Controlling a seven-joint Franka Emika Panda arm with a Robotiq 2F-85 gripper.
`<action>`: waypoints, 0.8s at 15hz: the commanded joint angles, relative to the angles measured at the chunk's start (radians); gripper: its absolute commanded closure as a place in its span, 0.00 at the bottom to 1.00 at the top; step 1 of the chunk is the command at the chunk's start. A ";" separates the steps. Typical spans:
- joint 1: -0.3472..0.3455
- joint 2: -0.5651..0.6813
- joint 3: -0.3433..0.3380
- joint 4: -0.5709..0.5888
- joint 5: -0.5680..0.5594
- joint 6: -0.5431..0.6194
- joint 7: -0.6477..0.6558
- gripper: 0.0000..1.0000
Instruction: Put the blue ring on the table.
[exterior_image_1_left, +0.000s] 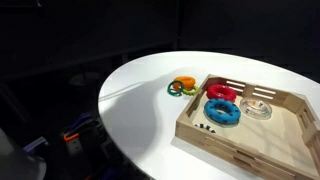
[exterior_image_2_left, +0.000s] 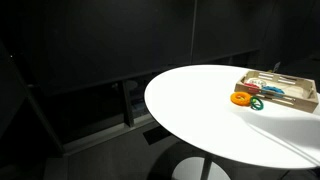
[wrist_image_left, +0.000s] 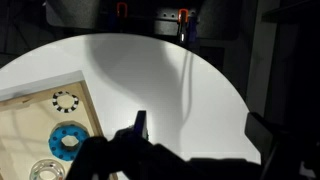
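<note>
The blue ring (exterior_image_1_left: 223, 111) lies flat inside the light wooden tray (exterior_image_1_left: 240, 140), next to a red ring (exterior_image_1_left: 221, 93). In the wrist view the blue ring (wrist_image_left: 68, 139) sits at the lower left, in the tray (wrist_image_left: 90, 105). The white round table (exterior_image_1_left: 140, 100) shows in both exterior views and, in the wrist view, fills the middle (wrist_image_left: 190, 80). My gripper (wrist_image_left: 200, 130) hangs over bare table beside the tray, apart from the ring. Its two dark fingers stand wide apart with nothing between them. I cannot make out the gripper in the exterior views.
An orange ring (exterior_image_1_left: 184, 83) and a small green ring (exterior_image_1_left: 175, 90) lie on the table just outside the tray. In the tray are also a clear ring (exterior_image_1_left: 258, 108) and a black-and-white dotted ring (wrist_image_left: 64, 100). Dark floor surrounds the table's edge.
</note>
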 joint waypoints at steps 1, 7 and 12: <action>-0.019 0.002 0.014 0.003 0.006 -0.003 -0.008 0.00; -0.021 0.019 0.025 0.037 0.014 0.028 0.015 0.00; -0.028 0.076 0.031 0.106 0.015 0.095 0.056 0.00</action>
